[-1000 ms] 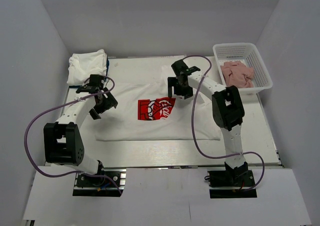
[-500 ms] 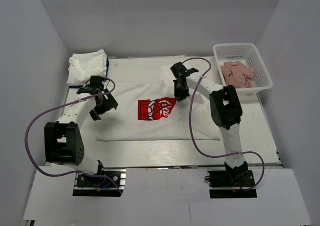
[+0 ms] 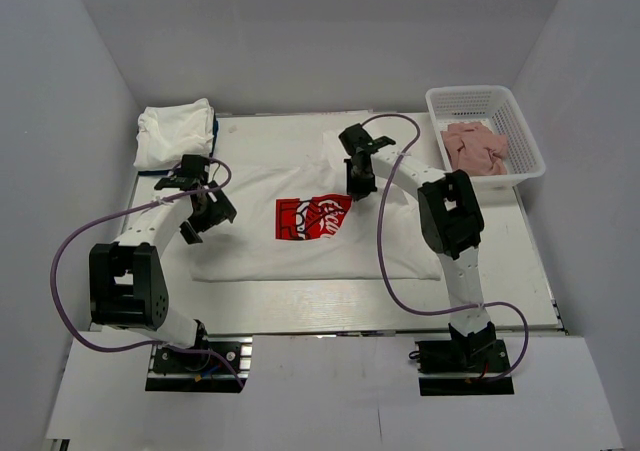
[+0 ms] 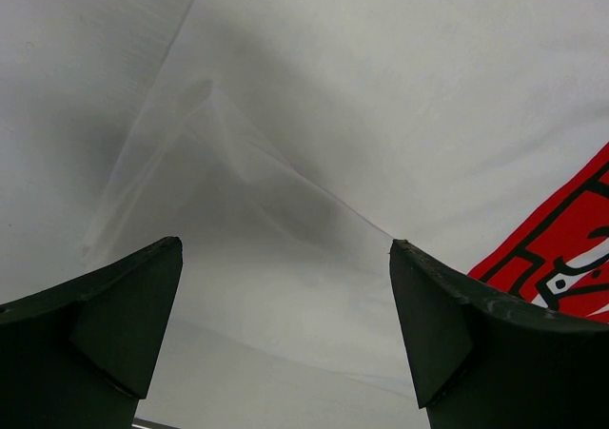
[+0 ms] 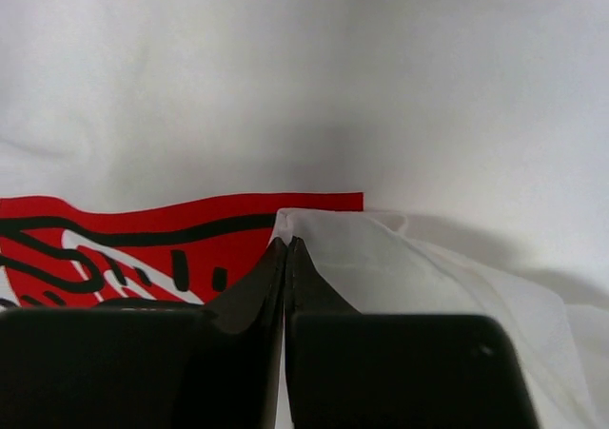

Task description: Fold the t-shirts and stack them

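Observation:
A white t-shirt (image 3: 300, 253) with a red square print (image 3: 313, 217) lies spread flat in the middle of the table. My right gripper (image 3: 357, 184) is down on it just right of the print's top corner. In the right wrist view the gripper (image 5: 287, 243) is shut, with a raised fold of the white cloth (image 5: 381, 258) pinched at its tips beside the red print (image 5: 143, 239). My left gripper (image 3: 205, 216) hovers open over the shirt's left side; its dark fingers (image 4: 114, 324) stand wide apart above smooth cloth (image 4: 333, 115). A folded white t-shirt bundle (image 3: 175, 131) sits at the back left.
A white plastic basket (image 3: 470, 93) holding pink cloths (image 3: 474, 147) stands at the back right. The white table board (image 3: 300, 306) shows bare in front of the shirt. Purple cables loop beside both arms.
My right gripper has gone from open to shut, closing on the shirt's cloth by the red print. The left gripper has shifted only slightly and stays open.

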You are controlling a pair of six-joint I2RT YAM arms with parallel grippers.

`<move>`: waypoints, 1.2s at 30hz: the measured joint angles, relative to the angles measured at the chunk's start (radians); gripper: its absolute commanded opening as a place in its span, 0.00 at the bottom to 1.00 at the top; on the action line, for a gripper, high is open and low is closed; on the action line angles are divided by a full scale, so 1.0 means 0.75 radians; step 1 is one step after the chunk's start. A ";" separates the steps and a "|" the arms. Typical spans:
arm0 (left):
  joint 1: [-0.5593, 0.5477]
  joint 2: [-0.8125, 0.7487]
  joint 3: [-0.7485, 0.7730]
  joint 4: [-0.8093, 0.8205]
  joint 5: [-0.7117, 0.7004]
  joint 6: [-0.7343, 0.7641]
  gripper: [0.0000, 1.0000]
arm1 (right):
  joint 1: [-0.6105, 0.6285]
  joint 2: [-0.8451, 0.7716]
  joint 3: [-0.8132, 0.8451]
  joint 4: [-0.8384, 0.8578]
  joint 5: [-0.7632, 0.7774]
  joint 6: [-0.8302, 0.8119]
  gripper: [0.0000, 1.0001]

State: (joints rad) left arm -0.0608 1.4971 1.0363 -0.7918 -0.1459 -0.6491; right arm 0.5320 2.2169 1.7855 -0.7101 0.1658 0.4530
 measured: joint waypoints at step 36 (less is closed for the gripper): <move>0.108 0.527 0.641 0.152 -0.042 0.019 1.00 | -0.176 0.110 0.435 0.532 0.101 -0.243 0.90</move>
State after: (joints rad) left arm 0.0200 1.8927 1.5173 -0.6777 -0.1776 -0.6350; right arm 0.4000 2.2997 2.1120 -0.3115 0.2417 0.2710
